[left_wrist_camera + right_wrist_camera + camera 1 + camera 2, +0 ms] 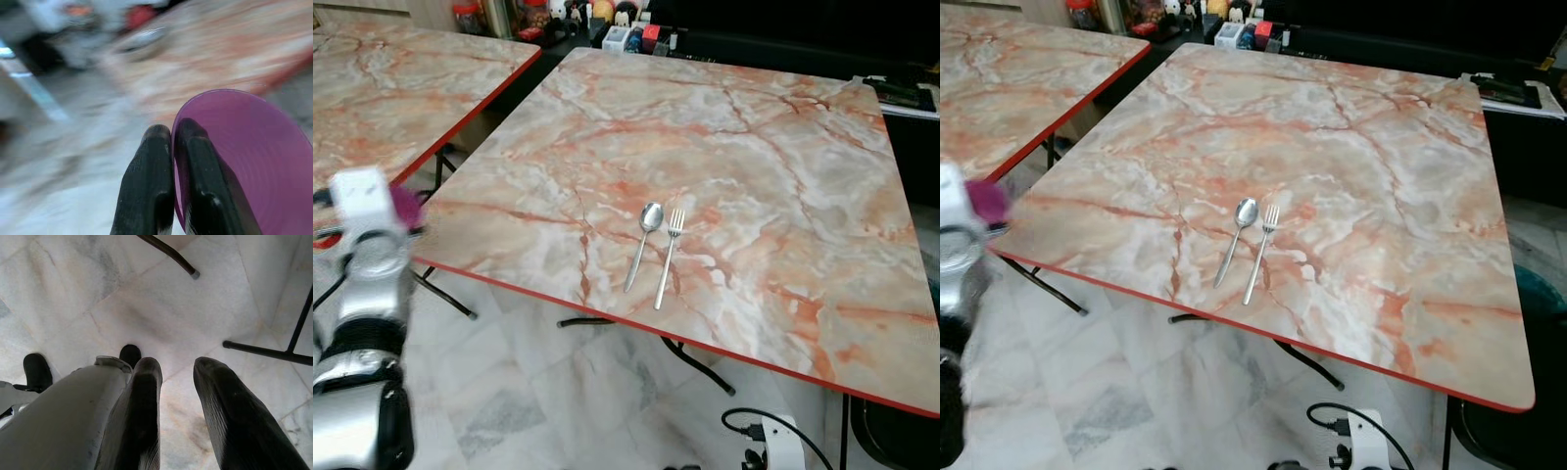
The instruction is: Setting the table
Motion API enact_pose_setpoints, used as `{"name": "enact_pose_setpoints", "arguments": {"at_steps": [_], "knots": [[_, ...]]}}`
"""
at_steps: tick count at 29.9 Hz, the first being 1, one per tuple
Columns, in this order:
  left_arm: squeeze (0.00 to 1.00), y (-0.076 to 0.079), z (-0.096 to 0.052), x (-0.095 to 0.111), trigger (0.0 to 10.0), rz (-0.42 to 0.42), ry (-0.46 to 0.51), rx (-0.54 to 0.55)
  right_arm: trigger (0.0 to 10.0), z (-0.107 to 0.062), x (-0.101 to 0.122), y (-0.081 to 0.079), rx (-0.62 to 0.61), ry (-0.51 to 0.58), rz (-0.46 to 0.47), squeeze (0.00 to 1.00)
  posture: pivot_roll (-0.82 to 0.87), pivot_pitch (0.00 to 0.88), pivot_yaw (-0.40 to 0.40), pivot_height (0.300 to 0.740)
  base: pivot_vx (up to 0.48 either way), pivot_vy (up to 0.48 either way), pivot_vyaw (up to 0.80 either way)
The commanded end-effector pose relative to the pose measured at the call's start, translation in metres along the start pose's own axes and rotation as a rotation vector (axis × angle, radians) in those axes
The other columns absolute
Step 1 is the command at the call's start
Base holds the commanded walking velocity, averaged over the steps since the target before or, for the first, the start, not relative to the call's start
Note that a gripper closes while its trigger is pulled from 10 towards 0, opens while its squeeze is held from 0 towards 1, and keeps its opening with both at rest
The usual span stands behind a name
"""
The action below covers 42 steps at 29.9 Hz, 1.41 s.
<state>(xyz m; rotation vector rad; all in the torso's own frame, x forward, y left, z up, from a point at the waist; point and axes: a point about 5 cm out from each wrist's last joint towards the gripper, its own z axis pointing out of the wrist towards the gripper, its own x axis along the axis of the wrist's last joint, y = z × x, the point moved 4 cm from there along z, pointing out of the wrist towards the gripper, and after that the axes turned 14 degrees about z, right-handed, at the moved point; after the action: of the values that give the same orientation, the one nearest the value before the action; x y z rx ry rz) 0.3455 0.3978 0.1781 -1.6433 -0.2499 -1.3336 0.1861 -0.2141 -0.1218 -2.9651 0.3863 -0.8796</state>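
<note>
1. A square table [773, 147] with a marbled orange-and-white top and a red edge band is standing on dark metal legs and taking up the centre of the head views.
2. A spoon [644, 242] is lying on the top toward the near edge, at about 7 o'clock from the table's middle, bowl pointing away.
3. A fork [670, 255] is lying just beside the spoon at its 3 o'clock, roughly parallel, tines pointing away.
4. A second table [401, 88] with the same top is standing at 10 o'clock, apart from the first.
5. A pale marbled tile floor [568, 392] is carrying both tables.
6. A black cable [773, 431] is looping from the robot's right arm at 5 o'clock.
</note>
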Motion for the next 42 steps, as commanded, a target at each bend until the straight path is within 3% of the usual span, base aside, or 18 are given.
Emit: {"name": "enact_pose_setpoints", "arguments": {"at_steps": [1,3,5,6,7,8,10,12,14,15,18,24,25,31,35,37,39,42], "knots": [[0.0,-0.02,0.001,-0.029,10.0,0.06,-0.069,0.092,10.0,-0.001,-0.006,0.003,-0.004,-0.015,-0.005,0.0,-0.09,0.081,-0.019,0.74,0.0,0.0,0.0],[0.0,-0.031,-0.002,-0.054,10.0,0.076,-0.135,0.133,10.0,-0.001,-0.007,0.003,-0.004,-0.016,-0.006,0.0,-0.08,0.081,-0.019,0.74,0.0,0.0,0.0],[0.0,-0.032,-0.003,-0.058,10.0,0.072,-0.148,0.138,10.0,-0.001,-0.007,0.003,-0.004,-0.017,-0.006,0.0,-0.08,0.081,-0.02,0.74,0.0,0.0,0.0],[0.0,-0.032,-0.01,-0.078,10.0,0.118,-0.194,0.151,10.0,-0.002,-0.007,0.004,-0.004,-0.018,-0.008,0.0,-0.08,0.081,-0.021,0.74,0.0,0.0,0.0],[0.0,-0.023,-0.021,-0.105,10.0,0.15,-0.265,0.104,10.0,-0.002,-0.007,0.004,-0.004,-0.018,-0.01,0.0,-0.08,0.084,-0.022,0.74,0.0,0.0,0.0],[0.0,-0.014,-0.028,-0.117,10.0,0.164,-0.302,0.058,10.0,-0.002,-0.007,0.004,-0.004,-0.018,-0.011,0.0,-0.08,0.085,-0.023,0.74,0.0,0.0,0.0],[0.0,0.005,-0.041,-0.135,10.0,0.172,-0.36,-0.049,10.0,-0.002,-0.007,0.005,-0.005,-0.018,-0.012,0.0,-0.08,0.085,-0.023,0.74,0.0,0.0,0.0],[0.0,0.014,-0.047,-0.142,10.0,0.168,-0.383,-0.102,10.0,-0.002,-0.007,0.005,-0.005,-0.018,-0.012,0.0,-0.09,0.091,-0.027,0.74,0.0,0.0,0.0],[0.0,0.051,-0.073,-0.158,10.0,0.159,-0.414,-0.298,10.0,-0.002,-0.006,0.005,-0.007,-0.016,-0.011,0.0,-0.09,0.095,-0.029,0.74,0.0,0.0,0.0],[0.0,0.078,-0.095,-0.164,10.0,0.184,-0.386,-0.424,10.0,-0.002,-0.006,0.006,-0.01,-0.015,-0.01,0.0,-0.09,0.098,-0.031,0.74,0.0,0.0,0.0],[0.0,0.101,-0.114,-0.165,10.0,0.199,-0.354,-0.543,10.0,-0.002,-0.006,0.006,-0.011,-0.014,-0.009,0.0,-0.09,0.105,-0.032,0.74,0.0,0.0,0.0],[0.0,0.146,-0.161,-0.167,10.0,0.101,-0.364,-0.733,10.0,-0.001,-0.004,0.005,-0.01,-0.012,-0.004,0.0,-0.09,0.118,-0.031,0.74,0.0,0.0,0.0],[0.0,0.146,-0.161,-0.167,10.0,0.101,-0.364,-0.733,10.0,-0.001,-0.004,0.005,-0.01,-0.012,-0.004,0.0,-0.09,0.118,-0.031,0.74,0.0,0.0,0.0],[0.0,0.168,-0.208,-0.183,10.0,0.123,-0.426,-0.87,10.0,-0.001,-0.004,0.004,-0.008,-0.012,-0.006,0.0,-0.09,0.124,-0.034,0.74,0.0,0.0,0.0],[0.0,0.17,-0.212,-0.184,10.0,0.116,-0.427,-0.882,10.0,-0.001,-0.004,0.004,-0.009,-0.012,-0.005,0.0,-0.09,0.124,-0.034,0.74,0.0,0.0,0.0],[0.0,0.176,-0.228,-0.188,10.0,0.152,-0.425,-0.939,10.0,-0.001,-0.004,0.004,-0.009,-0.012,-0.006,0.0,-0.09,0.128,-0.033,0.74,0.0,0.0,0.0],[0.0,0.178,-0.237,-0.191,10.0,0.124,-0.448,-0.952,10.0,-0.001,-0.004,0.004,-0.009,-0.011,-0.004,0.0,-0.09,0.13,-0.033,0.74,0.0,0.0,0.0],[0.0,0.177,-0.239,-0.194,10.0,0.123,-0.457,-0.95,10.0,-0.001,-0.004,0.005,-0.01,-0.011,-0.004,0.0,-0.09,0.133,-0.034,0.74,0.0,0.087,0.0]]}}
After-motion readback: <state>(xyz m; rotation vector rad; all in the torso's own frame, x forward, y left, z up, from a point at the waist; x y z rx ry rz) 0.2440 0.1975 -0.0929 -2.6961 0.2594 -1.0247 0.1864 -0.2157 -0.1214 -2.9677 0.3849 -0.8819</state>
